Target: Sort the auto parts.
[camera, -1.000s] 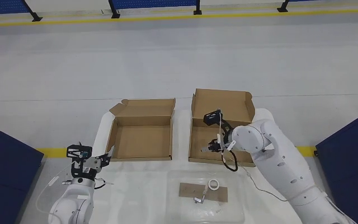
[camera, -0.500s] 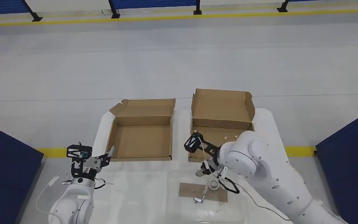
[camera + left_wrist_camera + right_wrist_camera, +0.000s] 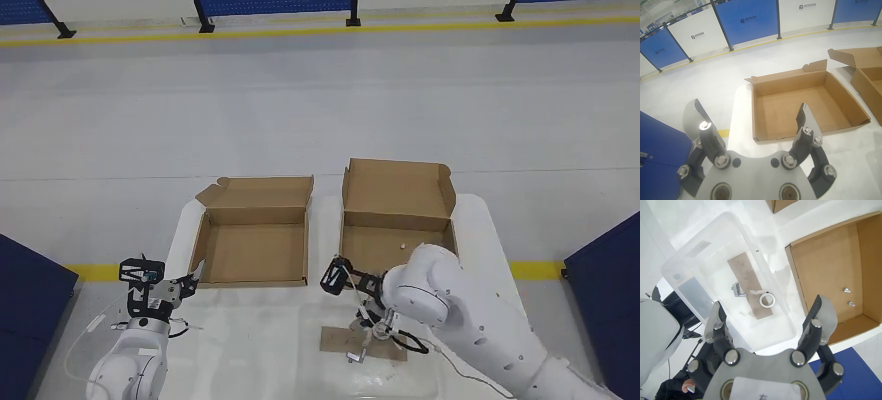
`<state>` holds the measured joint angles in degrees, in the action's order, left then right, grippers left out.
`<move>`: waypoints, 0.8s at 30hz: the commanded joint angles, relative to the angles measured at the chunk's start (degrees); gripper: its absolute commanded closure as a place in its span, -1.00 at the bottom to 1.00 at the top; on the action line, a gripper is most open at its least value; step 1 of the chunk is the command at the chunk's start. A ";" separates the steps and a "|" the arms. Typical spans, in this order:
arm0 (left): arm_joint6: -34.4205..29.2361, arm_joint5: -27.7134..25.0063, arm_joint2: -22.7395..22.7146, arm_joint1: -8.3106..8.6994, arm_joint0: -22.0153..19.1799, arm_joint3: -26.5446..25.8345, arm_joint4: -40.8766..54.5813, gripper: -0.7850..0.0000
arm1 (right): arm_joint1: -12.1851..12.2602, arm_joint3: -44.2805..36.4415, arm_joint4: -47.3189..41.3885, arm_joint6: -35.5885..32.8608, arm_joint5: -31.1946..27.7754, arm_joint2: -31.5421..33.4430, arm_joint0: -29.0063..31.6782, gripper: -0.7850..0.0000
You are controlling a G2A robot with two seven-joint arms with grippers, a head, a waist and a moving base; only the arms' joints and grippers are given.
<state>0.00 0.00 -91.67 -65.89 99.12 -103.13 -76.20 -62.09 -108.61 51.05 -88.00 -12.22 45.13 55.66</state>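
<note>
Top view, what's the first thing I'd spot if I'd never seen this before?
Two open cardboard boxes sit side by side on the white table: the left box and the right box, which holds two small bolts. In front of them the right arm's jaws hang open above a clear tub with a metal ring and an L-shaped bracket inside.

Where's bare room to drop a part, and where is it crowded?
Left box floor is wholly bare. Right box is bare except two bolts near one wall. Crowded: the clear tray, ring and bracket close together.
</note>
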 commanded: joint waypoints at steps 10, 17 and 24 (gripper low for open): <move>0.00 0.00 0.00 0.00 0.00 0.00 0.00 -1.00 | -2.13 5.80 -1.78 0.00 1.22 -11.70 -6.27 -1.00; 0.00 0.00 0.00 0.00 0.00 0.00 0.00 -1.00 | -3.44 9.98 -5.07 0.00 5.49 -18.10 -10.61 -1.00; 0.00 0.00 0.00 0.00 0.00 0.00 0.00 -1.00 | -3.65 11.10 -7.31 0.00 7.89 -20.36 -12.47 -1.00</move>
<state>0.00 0.00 -91.67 -65.89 99.12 -103.13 -76.20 -65.75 -97.48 43.70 -88.00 -4.27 24.72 43.14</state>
